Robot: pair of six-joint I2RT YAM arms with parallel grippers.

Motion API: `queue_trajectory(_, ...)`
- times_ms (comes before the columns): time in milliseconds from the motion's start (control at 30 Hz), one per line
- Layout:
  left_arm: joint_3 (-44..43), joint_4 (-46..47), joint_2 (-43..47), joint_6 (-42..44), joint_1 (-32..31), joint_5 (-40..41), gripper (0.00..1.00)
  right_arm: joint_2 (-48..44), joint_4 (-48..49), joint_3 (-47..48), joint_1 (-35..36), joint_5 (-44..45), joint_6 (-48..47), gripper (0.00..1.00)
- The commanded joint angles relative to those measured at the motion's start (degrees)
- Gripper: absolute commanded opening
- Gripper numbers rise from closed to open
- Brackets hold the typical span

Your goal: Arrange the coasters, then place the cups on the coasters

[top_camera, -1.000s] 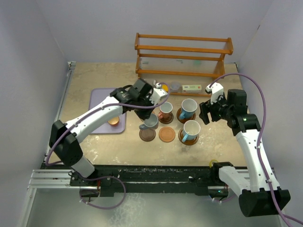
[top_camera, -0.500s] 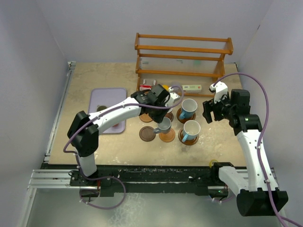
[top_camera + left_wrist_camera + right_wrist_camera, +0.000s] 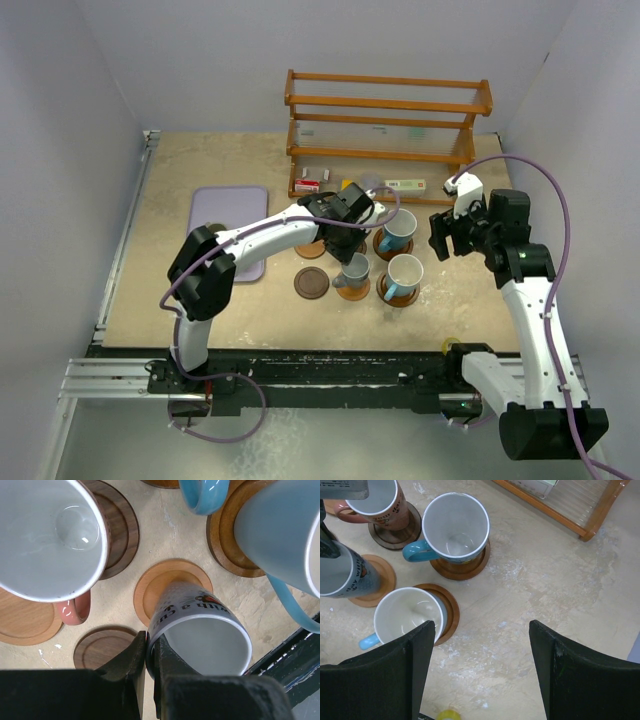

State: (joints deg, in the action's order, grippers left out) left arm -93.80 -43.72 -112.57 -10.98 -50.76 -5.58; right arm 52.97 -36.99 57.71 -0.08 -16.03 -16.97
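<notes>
Left pincer (image 3: 150, 647) clamped on the rim of a grey printed ceramic mug (image 3: 200, 630) over a light orange-brown round wooden coaster (image 3: 160, 582).
The mug leans, its base above that coaster near the middle of the counter (image 3: 460, 310); whether it touches cannot be told. Just beside it are a bare dark brown round wooden coaster (image 3: 102, 647), a reddish handled mug (image 3: 45, 540) on a dark ringed wooden coaster (image 3: 122, 530), and two light blue mugs with white insides (image 3: 456, 525), each on a brown wooden coaster (image 3: 470, 567). The right pincer (image 3: 482, 645) hangs with jaws apart, empty, over bare counter to their right.
</notes>
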Motion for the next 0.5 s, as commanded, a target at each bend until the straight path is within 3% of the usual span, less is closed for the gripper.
queue_trajectory(0,-0.74,1.07,2.13,-0.96,-0.3,-0.62,0.03,-0.81,1.26,0.12,-0.28,-0.76,0.46,0.78)
queue_trajectory(467,1.42,1.76,2.22,-0.86,-0.48,-0.08,0.03,-0.59,1.2,0.12,-0.28,-1.06,0.43,0.79)
